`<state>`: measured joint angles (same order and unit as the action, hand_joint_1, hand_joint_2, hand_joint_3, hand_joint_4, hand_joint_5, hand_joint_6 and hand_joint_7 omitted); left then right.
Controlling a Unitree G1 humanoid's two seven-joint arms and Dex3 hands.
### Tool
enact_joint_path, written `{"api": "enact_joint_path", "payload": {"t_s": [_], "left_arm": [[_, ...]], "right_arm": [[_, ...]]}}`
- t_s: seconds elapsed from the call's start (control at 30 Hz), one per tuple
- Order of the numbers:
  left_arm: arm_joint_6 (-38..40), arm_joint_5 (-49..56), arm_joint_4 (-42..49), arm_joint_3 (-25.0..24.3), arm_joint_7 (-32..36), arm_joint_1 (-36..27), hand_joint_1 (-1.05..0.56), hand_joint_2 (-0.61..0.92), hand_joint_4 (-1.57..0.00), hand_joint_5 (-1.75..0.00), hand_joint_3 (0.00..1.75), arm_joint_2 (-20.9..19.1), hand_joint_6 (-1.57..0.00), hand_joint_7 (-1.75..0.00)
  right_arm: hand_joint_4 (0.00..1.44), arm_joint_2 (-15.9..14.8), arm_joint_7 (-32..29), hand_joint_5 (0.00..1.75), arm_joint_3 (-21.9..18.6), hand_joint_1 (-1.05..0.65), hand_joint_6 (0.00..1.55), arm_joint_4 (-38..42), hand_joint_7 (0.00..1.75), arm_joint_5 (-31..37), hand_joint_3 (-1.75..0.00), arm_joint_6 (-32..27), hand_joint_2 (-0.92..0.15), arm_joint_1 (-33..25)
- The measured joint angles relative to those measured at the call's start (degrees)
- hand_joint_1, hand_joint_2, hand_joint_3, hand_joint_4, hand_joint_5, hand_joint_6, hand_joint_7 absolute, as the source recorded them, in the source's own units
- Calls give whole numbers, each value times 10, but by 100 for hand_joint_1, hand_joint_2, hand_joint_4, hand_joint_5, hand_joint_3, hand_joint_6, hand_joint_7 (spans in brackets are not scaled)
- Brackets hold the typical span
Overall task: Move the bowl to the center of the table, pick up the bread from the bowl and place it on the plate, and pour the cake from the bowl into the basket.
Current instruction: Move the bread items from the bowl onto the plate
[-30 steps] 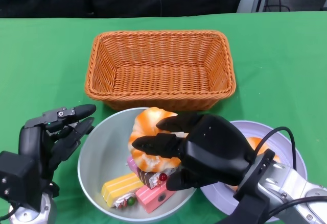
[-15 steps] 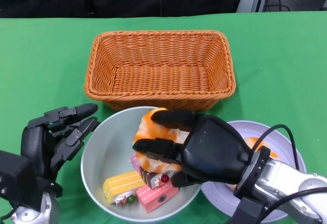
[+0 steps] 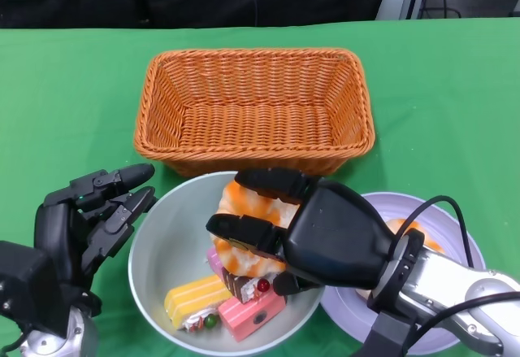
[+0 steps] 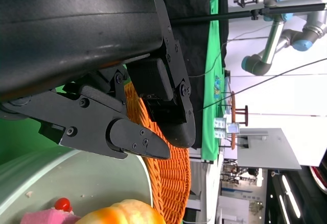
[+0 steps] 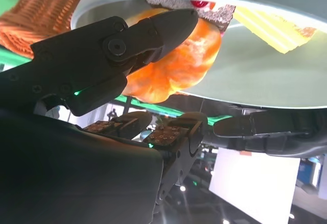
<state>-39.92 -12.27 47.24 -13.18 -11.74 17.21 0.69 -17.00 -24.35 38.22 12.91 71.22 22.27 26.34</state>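
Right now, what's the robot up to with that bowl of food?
The right hand is closed around the orange bread inside the grey bowl, apparently about to carry it to the purple plate beside it. Cake slices lie in the bowl. The left hand hangs open beside the bowl's rim, holding nothing. The wicker basket behind the bowl has nothing in it.

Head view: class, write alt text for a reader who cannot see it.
The robot's right hand grips an orange bread over a grey bowl of cake slices. Its left hand is open beside the bowl; a wicker basket sits behind.
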Motion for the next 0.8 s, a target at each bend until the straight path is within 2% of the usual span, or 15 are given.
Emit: {"api": "enact_joint_path", "payload": {"t_s": [0.17, 0.5, 0.7, 0.8], "left_arm": [[-1, 9, -1, 2, 7, -7, -40, 92, -78, -148, 5, 0, -121, -3], [-1, -12, -6, 0, -3, -7, -35, 91, -78, -149, 1, 11, -127, -5], [-7, -14, -8, 0, -12, -8, -36, 92, -76, -149, 4, 12, -125, -3], [-11, -14, -7, 0, -12, -8, -37, 92, -74, -159, 5, 13, -126, -3]], "right_arm": [[39, -4, -8, 0, 8, -92, 48, 15, 1, 10, 0, -8, -87, 9], [39, -4, -41, 0, 29, -89, 48, 60, 1, 21, 0, -14, -85, 30], [39, -3, -50, 0, 37, -87, 50, 83, 1, 17, 0, -15, -85, 40], [38, 0, -51, 0, 44, -85, 49, 90, 0, 15, -1, -15, -86, 43]]}}
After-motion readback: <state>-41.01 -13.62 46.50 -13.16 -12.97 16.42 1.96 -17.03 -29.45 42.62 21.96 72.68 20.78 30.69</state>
